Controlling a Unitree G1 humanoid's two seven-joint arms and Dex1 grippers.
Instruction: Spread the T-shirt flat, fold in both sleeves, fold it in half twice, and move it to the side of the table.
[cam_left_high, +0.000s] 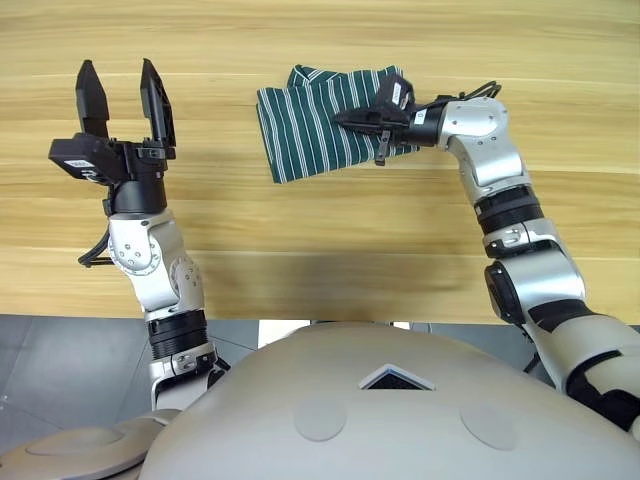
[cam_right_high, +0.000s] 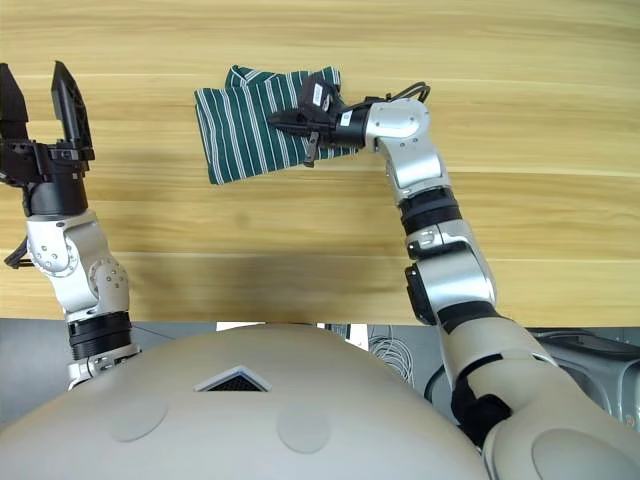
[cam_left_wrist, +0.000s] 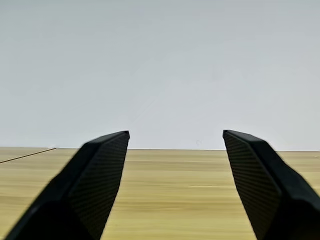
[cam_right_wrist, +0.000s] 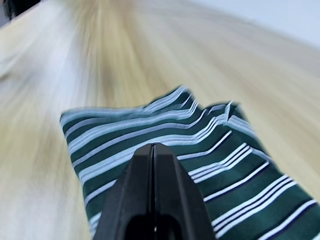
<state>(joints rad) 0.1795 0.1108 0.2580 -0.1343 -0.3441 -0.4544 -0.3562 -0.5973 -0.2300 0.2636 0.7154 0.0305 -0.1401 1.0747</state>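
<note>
Head camera: a green T-shirt (cam_left_high: 305, 125) with white stripes is seen folded into a compact, roughly square bundle on the wooden table (cam_left_high: 300, 230), its edges slightly uneven on the far side. The right gripper (cam_left_high: 345, 119) is laid over the T-shirt's right-hand part, pointed across the cloth toward the robot's left. Its two fingers are pressed together, the tip touching the cloth. Whether any fabric is pinched between them cannot be told. The left gripper (cam_left_high: 122, 95) is held well apart from the T-shirt, on its left, above bare wood and pointed toward the far side of the table. Its two black fingers are spread wide, and nothing is held between them.

Left wrist camera: the left gripper (cam_left_wrist: 175, 185) is shown from behind, its two textured black fingers standing wide apart. Between and beyond them the light wooden table (cam_left_wrist: 170, 200) is seen running out to a pale, plain wall (cam_left_wrist: 160, 65). No part of the T-shirt is caught here.

Right wrist camera: the right gripper (cam_right_wrist: 154, 150) is seen with its fingers closed flush against each other, a thin seam marking where they meet. Directly beneath and ahead of the tip the T-shirt (cam_right_wrist: 115, 135) is spread, its stripes running across the folded layers and a rumpled edge showing at the far side. The wooden table (cam_right_wrist: 125, 60) is seen, blurred, beyond the T-shirt.
</note>
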